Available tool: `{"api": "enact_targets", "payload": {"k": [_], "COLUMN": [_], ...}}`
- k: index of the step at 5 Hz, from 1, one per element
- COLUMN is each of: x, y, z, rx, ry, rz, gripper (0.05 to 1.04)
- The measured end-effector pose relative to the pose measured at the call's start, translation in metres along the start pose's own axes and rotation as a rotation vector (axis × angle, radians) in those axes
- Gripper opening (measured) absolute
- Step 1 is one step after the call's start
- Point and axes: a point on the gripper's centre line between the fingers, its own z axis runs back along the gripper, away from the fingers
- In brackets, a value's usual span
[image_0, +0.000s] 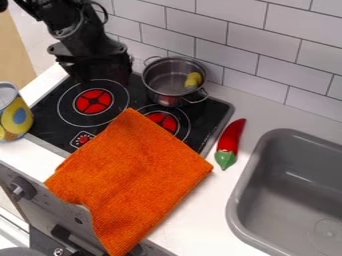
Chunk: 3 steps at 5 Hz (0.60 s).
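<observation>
Orange cloth drapes over the near part of the stove and the counter's near edge. Patterned can stands at left. Red pepper, green end near, lies between stove and sink. Metal pot, yellow object inside, sits far right on stove. Gripper is left of pot; opening: cannot tell.

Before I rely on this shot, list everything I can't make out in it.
All in the camera view:
- Stove: parts of its surface are hidden by the orange cloth and by the end effector.
- Can: its left side is cut off by the left edge.
- Sink: its right side is cut off by the right edge.
- Yellow item in the pot: too small and blurred to identify.
</observation>
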Motion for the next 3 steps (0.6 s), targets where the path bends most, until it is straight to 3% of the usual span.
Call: {"api": "enact_targets", "payload": {"k": [2,3], "x": [0.019,0.025], "y": [-0.045,-0.058], "z": [-0.005,-0.017], "rx": [-0.025,0.005], "ry": [-0.089,-0.098], "rz": [0.167,0.230], "gripper": [0.999,0.999]}}
